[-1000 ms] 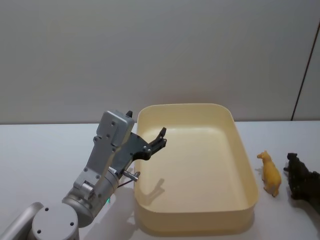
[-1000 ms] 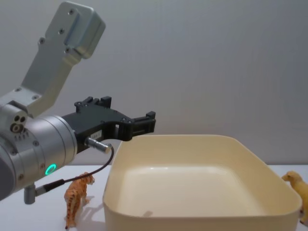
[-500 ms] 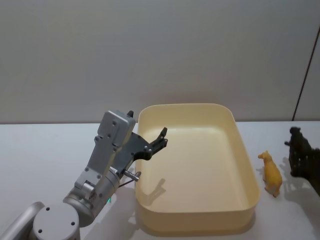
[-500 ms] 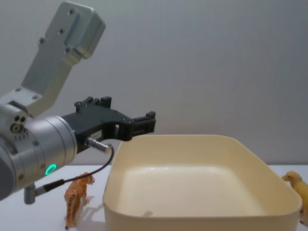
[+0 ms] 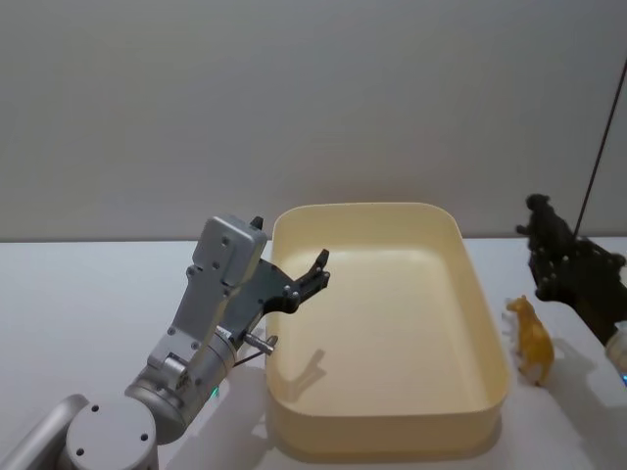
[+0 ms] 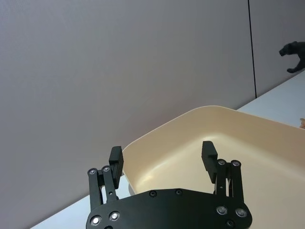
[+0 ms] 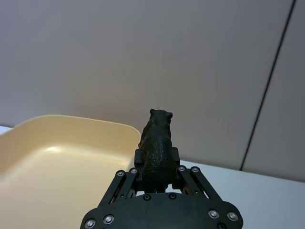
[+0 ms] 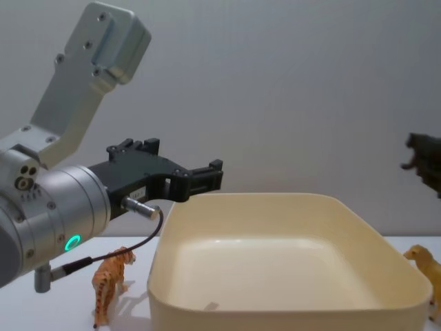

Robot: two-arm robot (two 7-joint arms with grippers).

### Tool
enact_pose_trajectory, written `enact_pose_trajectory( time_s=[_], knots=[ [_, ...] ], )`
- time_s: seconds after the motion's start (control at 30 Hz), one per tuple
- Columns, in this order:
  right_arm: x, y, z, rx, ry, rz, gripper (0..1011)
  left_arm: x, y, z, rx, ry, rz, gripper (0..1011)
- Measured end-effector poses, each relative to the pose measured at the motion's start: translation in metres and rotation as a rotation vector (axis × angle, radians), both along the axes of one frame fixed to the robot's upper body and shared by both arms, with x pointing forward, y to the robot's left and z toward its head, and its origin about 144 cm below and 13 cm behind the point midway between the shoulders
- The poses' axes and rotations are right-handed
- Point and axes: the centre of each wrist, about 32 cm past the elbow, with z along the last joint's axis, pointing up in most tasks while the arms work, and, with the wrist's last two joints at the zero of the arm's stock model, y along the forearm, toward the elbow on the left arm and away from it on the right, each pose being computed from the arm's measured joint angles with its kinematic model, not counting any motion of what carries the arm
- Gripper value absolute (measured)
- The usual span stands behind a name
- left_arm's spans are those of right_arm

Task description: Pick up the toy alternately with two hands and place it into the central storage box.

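Left gripper (image 5: 312,274): jaws spread wide, nothing between the flat fingers. It hangs over the left rim of the cream-yellow storage box (image 5: 362,208), fingertips pointing in across the tub. In the left wrist view the box's far corner and inner floor lie straight ahead of and below the open jaws.

Right gripper (image 5: 556,266): jaws clamped on a black bear figurine (image 7: 156,138), gripped low on the body. The bear sits upright between the fingers, its head and shoulders past the fingertips and its back to the wrist. The gripper and toy are raised off the white table (image 5: 78,313), out beyond the box's right wall. From these jaws the box lies ahead and to one side, lower down; the bear is not over it.

Below the right jaws a yellow animal figurine (image 5: 532,341) stands on the table, just beside the box's right wall and apart from it.

Below and behind the left jaws, an orange tiger figurine (image 8: 110,279) stands on the table near the box's left wall.
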Motion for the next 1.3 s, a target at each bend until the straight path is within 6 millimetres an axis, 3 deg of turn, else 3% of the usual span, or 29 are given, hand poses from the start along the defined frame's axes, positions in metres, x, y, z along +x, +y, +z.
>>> enact_pose_trajectory(
  time_s=[0.57,1.03,1.3],
  knots=[
    [0.028,0.032,0.023,0.016,0.036,0.246,280,0.000,0.000,0.000,0.000,0.000,0.000,1001],
    [0.070,0.073,0.031,-0.002,0.163,0.447,702,0.000,0.000,0.000,0.000,0.000,0.000,1001],
    [0.074,0.077,0.033,-0.008,0.176,0.470,930,0.000,0.000,0.000,0.000,0.000,0.000,1001]
  ],
)
